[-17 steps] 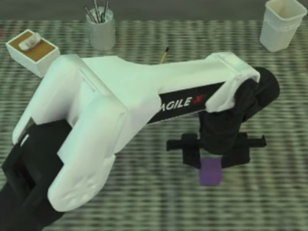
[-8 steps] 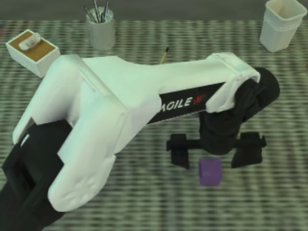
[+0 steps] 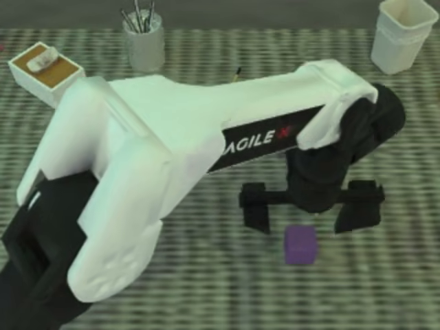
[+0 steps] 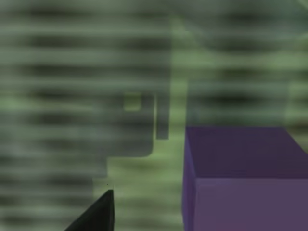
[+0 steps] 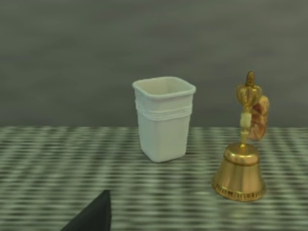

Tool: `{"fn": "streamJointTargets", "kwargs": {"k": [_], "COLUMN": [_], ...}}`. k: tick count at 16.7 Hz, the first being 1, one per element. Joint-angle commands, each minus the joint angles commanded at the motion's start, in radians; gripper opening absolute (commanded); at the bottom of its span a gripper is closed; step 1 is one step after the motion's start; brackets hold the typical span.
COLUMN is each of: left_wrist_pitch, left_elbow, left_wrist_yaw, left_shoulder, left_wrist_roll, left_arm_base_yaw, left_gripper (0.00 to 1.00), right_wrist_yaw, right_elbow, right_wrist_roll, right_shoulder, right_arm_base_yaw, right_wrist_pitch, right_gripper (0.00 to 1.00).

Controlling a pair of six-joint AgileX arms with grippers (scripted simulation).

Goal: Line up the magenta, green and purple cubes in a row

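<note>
The purple cube [image 3: 300, 245] sits on the woven mat right of the middle. It fills the left wrist view's corner [image 4: 245, 178]. My left gripper [image 3: 307, 213] hovers just behind and above it, open, its fingers [image 3: 256, 210] spread far wider than the cube and touching nothing. One dark fingertip [image 4: 96, 214] shows in the left wrist view, apart from the cube. The magenta and green cubes are hidden or out of view; the left arm covers much of the table. My right gripper [image 5: 137, 216] is outside the top view and appears open, with nothing in it.
At the back stand a pen holder [image 3: 144, 41], a white box with a brown inset [image 3: 46, 72] and a white cup [image 3: 402, 34]. A pencil tip [image 3: 237, 73] pokes out behind the arm. The right wrist view shows the cup [image 5: 163, 118] and a gold bell [image 5: 239, 171].
The left gripper's fingers spread away from the purple cube, letting it go, and the gripper has drawn up and slightly back. The cube stays on the mat.
</note>
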State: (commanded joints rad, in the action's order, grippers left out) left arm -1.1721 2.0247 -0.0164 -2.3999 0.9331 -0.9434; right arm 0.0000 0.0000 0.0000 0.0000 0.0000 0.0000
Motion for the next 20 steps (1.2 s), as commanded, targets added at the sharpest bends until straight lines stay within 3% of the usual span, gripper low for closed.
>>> {"fn": "streamJointTargets", "kwargs": {"k": [5, 12, 16, 20], "left_wrist_pitch": [-0.165, -0.154, -0.048, 0.13], "left_elbow": [0.135, 0.114, -0.056, -0.359], "left_wrist_yaw": [0.001, -0.001, -0.008, -0.014], "left_shoulder": [0.028, 0.057, 0.233, 0.571], "left_wrist_roll": [0.002, -0.002, -0.031, -0.099], "left_arm_base_yaw": [0.011, 0.022, 0.113, 0.265], "left_gripper": [1.0, 1.0, 1.0, 1.0], "right_wrist_yaw": [0.0, -0.001, -0.004, -0.004], "right_elbow": [0.0, 0.027, 0.189, 0.463], "right_wrist_roll": [0.0, -0.008, -0.053, -0.128], "right_shoulder": [0.0, 0.027, 0.189, 0.499], "right_arm_base_yaw": [0.0, 0.01, 0.058, 0.131], "right_wrist_pitch": [0.0, -0.019, -0.125, -0.302], "right_gripper": [1.0, 1.0, 1.0, 1.0]}}
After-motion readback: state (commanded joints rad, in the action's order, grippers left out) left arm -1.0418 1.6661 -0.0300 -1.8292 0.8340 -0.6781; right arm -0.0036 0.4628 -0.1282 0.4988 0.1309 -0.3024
